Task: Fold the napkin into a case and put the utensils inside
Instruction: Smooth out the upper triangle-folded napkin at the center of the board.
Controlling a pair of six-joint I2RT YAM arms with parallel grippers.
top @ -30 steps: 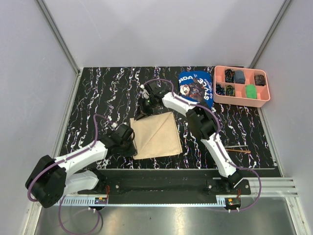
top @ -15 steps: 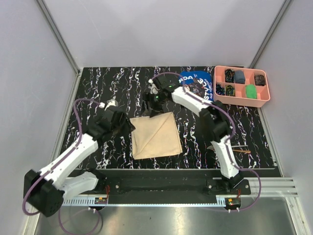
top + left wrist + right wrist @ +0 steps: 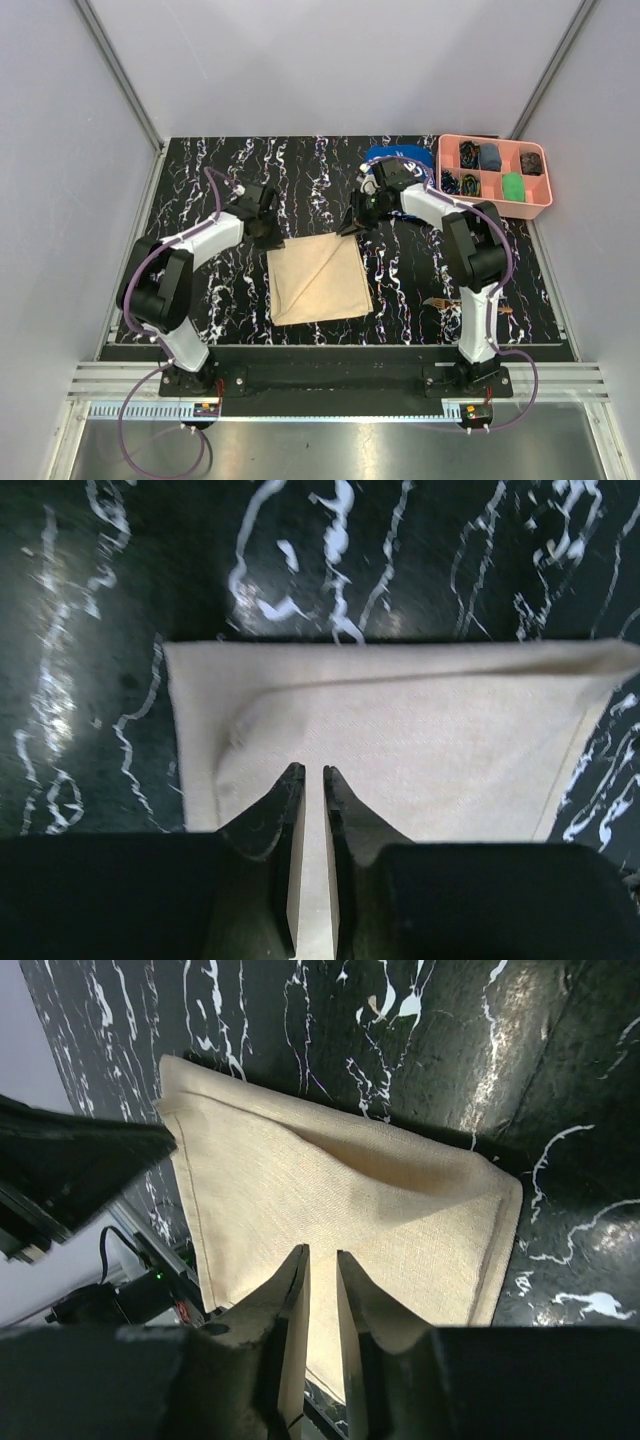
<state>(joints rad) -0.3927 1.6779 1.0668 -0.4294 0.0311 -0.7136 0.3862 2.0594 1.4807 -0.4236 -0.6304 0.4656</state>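
The beige napkin (image 3: 318, 280) lies flat mid-table, folded to a square with a diagonal crease (image 3: 400, 710) (image 3: 330, 1190). My left gripper (image 3: 272, 228) is at its far-left corner and my right gripper (image 3: 352, 225) at its far-right corner. In both wrist views the fingertips (image 3: 292, 780) (image 3: 298, 1260) stand over the cloth. The left gripper (image 3: 306, 772) and the right gripper (image 3: 321, 1255) each show only a thin slit between the jaws, and I see nothing pinched. A brown wooden utensil (image 3: 438, 300) lies by the right arm, partly hidden behind it.
A pink compartment tray (image 3: 493, 205) with small items stands at the far right. A blue printed cloth (image 3: 385, 155) lies beside it, mostly hidden by the right arm. Grey walls close in the table's left, far and right sides.
The left gripper swung from the napkin's left edge up to its far-left corner. The right gripper moved rightwards from the far-left corner to the far-right corner. The napkin stayed put.
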